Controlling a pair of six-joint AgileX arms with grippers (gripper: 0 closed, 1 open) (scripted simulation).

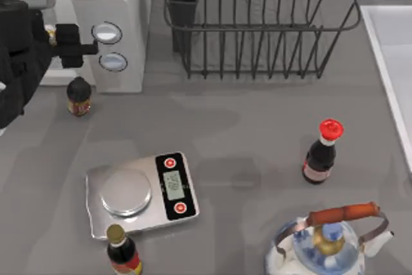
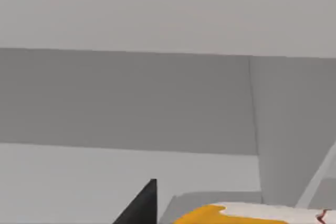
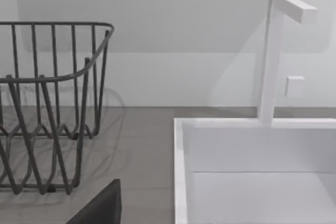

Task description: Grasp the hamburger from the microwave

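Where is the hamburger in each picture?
Top view: hamburger, far left, by the left gripper at the microwave opening.
Left wrist view: close up, on the microwave floor, yellow side showing.
Right wrist view: the parked right gripper faces the dish rack and sink instead.
Shared landmark: the microwave, in the top and left wrist views.
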